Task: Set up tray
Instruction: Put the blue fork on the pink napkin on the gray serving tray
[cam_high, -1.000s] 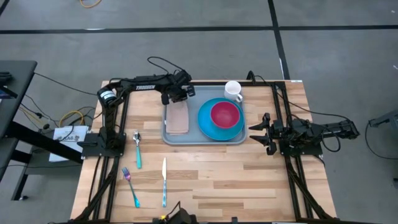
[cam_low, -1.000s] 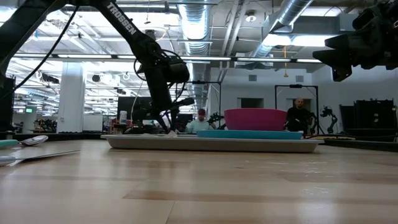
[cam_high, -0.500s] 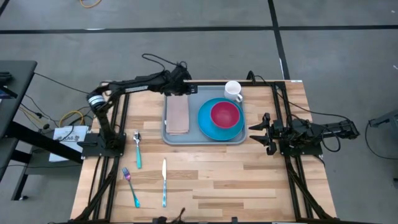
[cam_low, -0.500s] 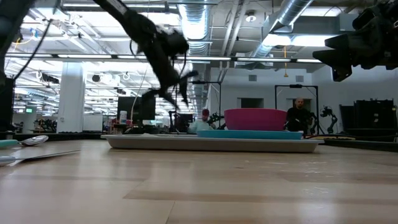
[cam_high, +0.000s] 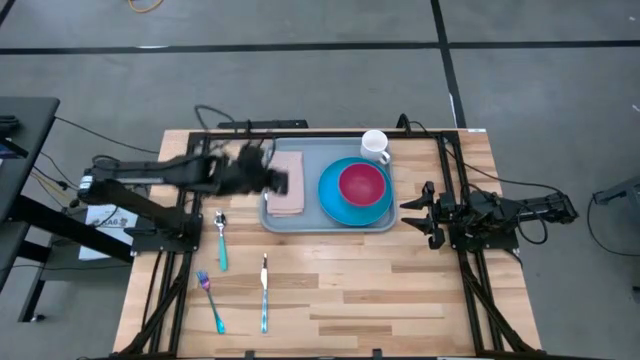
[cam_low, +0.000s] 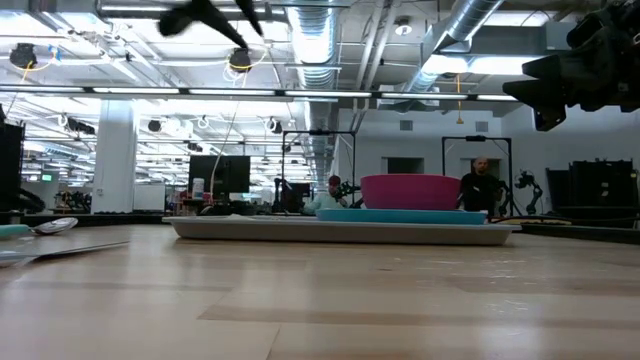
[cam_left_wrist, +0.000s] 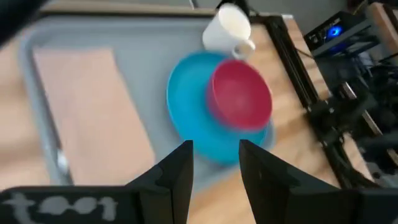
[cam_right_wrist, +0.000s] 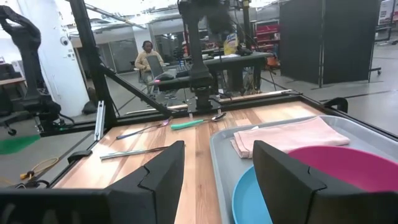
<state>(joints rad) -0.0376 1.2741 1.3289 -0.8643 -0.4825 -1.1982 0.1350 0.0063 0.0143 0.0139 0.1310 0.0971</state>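
The bench (cam_high: 400, 300) is seen carrying everything; the tray (cam_high: 322, 226) sits at its far middle, between the two arms. On the tray a folded napkin (cam_high: 287, 185) is laid at the left end, and a blue plate (cam_high: 337, 200) with a red bowl (cam_high: 362, 184) on it fills the right end. A white mug (cam_high: 375, 146) is placed at the tray's far right corner; whether it is inside the rim or just off it cannot be told. Progress is judged partial: napkin, plate and bowl are loaded, while the spoon (cam_high: 221, 240), knife (cam_high: 264, 292) and fork (cam_high: 210, 299) are left on the bench, well apart from the tray at the near left. The cutlery is taken to be the remaining work, and possibly the mug. The left tool (cam_left_wrist: 213, 163) is blurred in the high view over the tray's left edge, raised off the napkin; its fingers are shown apart in its wrist view with nothing between them. The right tool (cam_high: 408, 206) is parked just beside the tray's right edge, fingers part open and empty in its wrist view. In the low view the left arm is cut off at the top, and the cutlery is barely made out at the left margin.
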